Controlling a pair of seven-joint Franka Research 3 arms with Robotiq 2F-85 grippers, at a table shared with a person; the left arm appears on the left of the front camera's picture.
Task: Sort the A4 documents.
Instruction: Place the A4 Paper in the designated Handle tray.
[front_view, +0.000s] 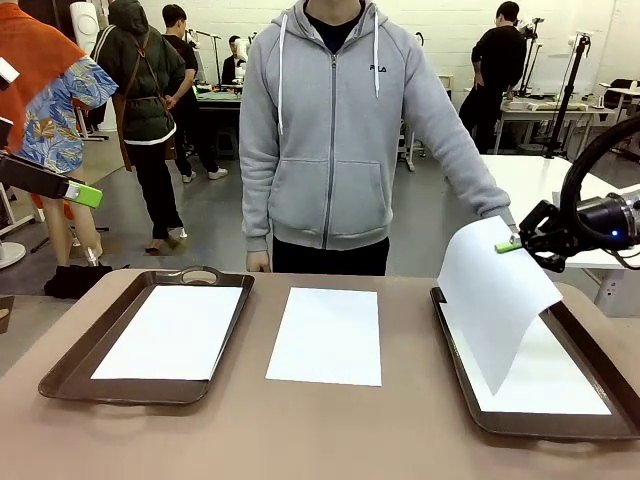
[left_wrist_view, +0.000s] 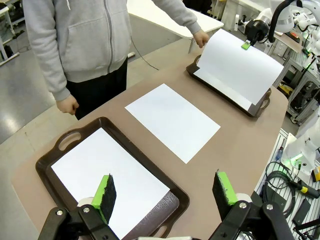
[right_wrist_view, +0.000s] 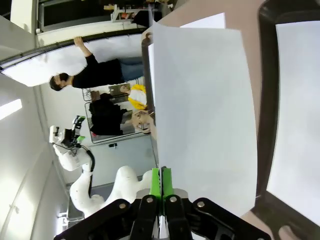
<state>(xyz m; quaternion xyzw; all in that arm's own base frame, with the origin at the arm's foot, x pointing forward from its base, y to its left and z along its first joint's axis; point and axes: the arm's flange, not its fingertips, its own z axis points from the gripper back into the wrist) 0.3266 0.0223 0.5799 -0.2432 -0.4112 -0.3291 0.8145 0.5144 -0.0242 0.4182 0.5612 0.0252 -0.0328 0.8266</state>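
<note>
Three white A4 documents lie flat: one (front_view: 175, 330) in the left brown tray (front_view: 60, 375), one (front_view: 325, 335) on the bare table between the trays, one (front_view: 565, 375) in the right brown tray (front_view: 550, 426). A further sheet (front_view: 495, 300) hangs curled above the right tray, and my right gripper (front_view: 512, 245) is shut on its top edge. The right wrist view shows the green pads (right_wrist_view: 156, 182) pressed together on that sheet (right_wrist_view: 205, 115). My left gripper (left_wrist_view: 165, 192) hovers open above the left tray's near end, touching nothing.
A person in a grey hoodie stands at the far edge, one hand (front_view: 258, 262) by the table, the other (left_wrist_view: 201, 38) near the right tray's far end. Bare brown tabletop (front_view: 320, 430) lies in front of the trays. Other people and tables stand farther back.
</note>
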